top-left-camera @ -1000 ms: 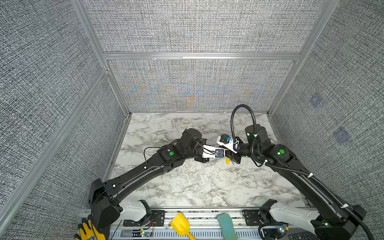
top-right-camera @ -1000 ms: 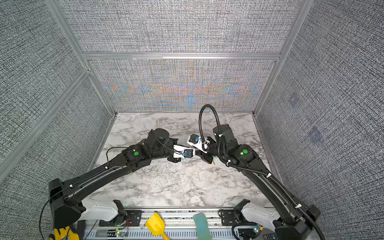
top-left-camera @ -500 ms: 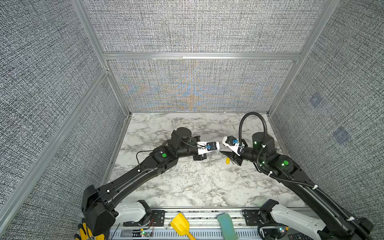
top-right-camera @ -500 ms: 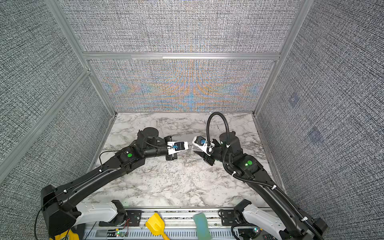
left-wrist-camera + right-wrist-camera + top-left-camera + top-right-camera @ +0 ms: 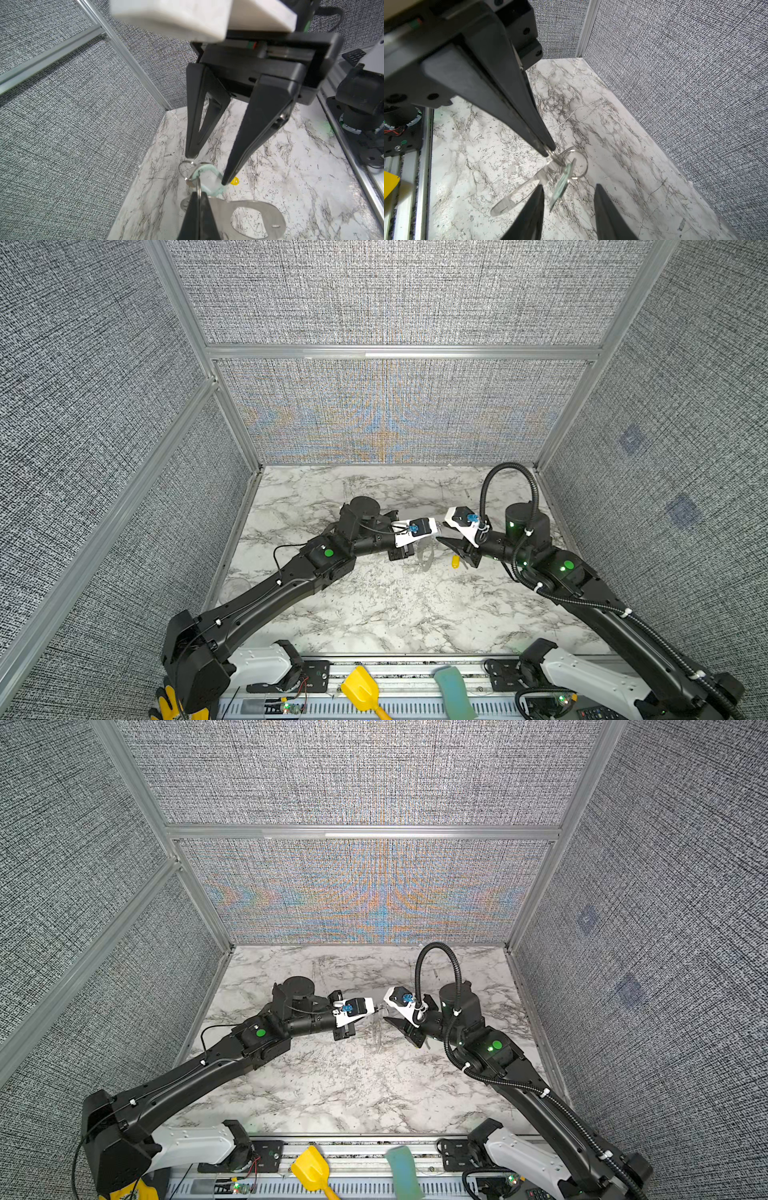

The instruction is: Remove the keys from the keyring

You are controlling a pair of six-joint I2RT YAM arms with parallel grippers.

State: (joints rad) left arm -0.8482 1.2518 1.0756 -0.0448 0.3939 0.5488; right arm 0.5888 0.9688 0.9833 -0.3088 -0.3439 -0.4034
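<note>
My left pincer (image 5: 548, 150) was pressed together on the wire ring (image 5: 586, 166), with the keyring (image 5: 222, 205) plate and the teal-tagged key (image 5: 209, 180) dangling just beneath its tips; my right pincer (image 5: 207, 169) stood spread, its tips close by that teal tag and pinching nothing. The yellow-tagged key (image 5: 456, 562) lay alone on the worktop (image 5: 374, 605) below my right pincer, apart from the ring; so I judged the job about half done, with the teal one yet to come off.
</note>
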